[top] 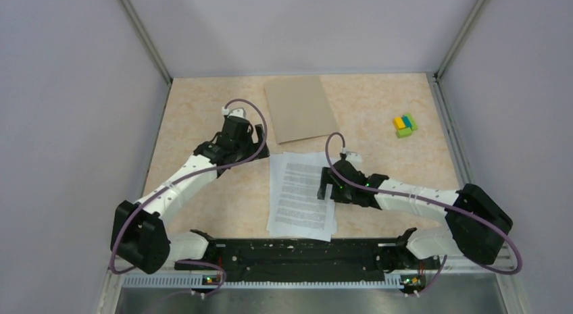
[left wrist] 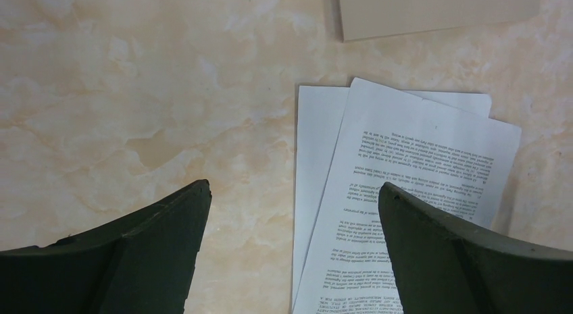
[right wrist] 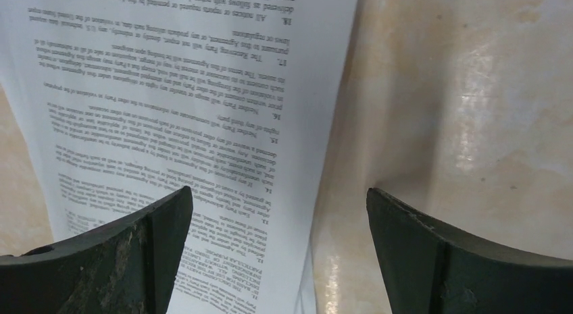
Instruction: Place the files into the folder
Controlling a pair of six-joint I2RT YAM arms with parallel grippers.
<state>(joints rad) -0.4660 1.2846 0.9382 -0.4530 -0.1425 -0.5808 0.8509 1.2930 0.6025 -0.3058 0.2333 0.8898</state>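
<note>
The files (top: 300, 194) lie as a loosely fanned stack of white printed sheets in the middle of the table, near the front. The tan folder (top: 300, 108) lies shut and flat just behind them. My left gripper (top: 259, 146) hovers open at the stack's far left corner; in its wrist view the files (left wrist: 405, 186) sit under the right finger and the folder (left wrist: 439, 10) shows at the top. My right gripper (top: 326, 186) hangs open over the stack's right edge, with the files (right wrist: 189, 105) under its left finger and bare table under the other.
A small yellow, blue and green block cluster (top: 405, 125) sits at the back right. Grey walls enclose the beige marbled table (top: 196, 111) on three sides. The arms' black base rail (top: 297, 256) runs along the front edge.
</note>
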